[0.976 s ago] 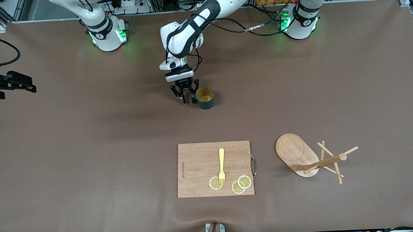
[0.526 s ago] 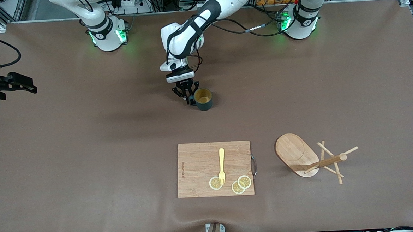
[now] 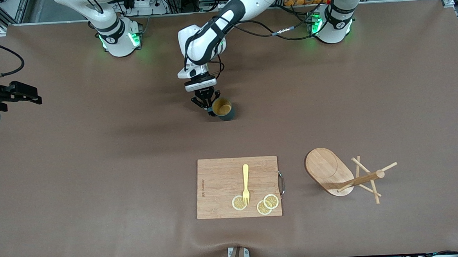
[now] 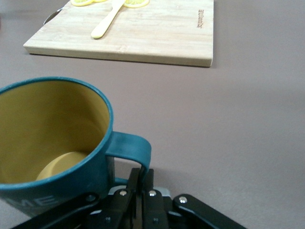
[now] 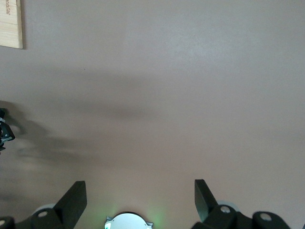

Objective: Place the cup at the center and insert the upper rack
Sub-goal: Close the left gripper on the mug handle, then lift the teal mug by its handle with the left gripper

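The front view looks down from high above the surface (image 3: 98, 170), facing both arm bases along its top edge and taking in the whole surface. The left wrist view sits low and close, looking past the cup (image 4: 57, 143) toward the cutting board (image 4: 157, 36). The right wrist view looks down from higher up; the board's corner (image 5: 10, 24) shows there too.
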{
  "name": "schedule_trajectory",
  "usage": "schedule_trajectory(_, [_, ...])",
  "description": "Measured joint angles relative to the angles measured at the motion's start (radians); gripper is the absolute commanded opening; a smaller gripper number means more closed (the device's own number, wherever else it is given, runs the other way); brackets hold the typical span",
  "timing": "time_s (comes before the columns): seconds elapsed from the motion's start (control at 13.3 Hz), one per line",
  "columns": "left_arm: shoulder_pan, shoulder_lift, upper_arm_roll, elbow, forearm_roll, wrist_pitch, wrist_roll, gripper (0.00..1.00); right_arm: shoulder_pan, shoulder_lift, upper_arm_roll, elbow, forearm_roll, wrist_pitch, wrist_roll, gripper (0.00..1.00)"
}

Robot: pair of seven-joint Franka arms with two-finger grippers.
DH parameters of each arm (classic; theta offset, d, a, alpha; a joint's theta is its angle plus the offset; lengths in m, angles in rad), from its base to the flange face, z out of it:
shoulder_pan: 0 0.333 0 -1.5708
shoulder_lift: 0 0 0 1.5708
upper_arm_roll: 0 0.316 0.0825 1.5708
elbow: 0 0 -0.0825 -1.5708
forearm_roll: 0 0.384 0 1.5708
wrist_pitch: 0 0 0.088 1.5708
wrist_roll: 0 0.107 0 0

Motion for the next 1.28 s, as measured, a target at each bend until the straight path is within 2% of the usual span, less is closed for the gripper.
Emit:
schedule_trajectory(0.3, [0.010,-0.059,0.000,0.004,-0.029,0.000,-0.023,0.00,0.000,0.000,0.000,0.000,0.000,0.000,0.000,1.00])
schedule_trajectory(0.68, [0.061,-0.117,-0.005,0.047,-0.175,0.008,-0.023,0.00,0.000,0.001,0.000,0.000,0.000,0.000,0.000,1.00])
schedule_trajectory(1.28, [0.223,-0.227,-0.006,0.056,-0.362,0.237,-0.023,0.00,0.000,0.002,0.000,0.000,0.000,0.000,0.000,1.00])
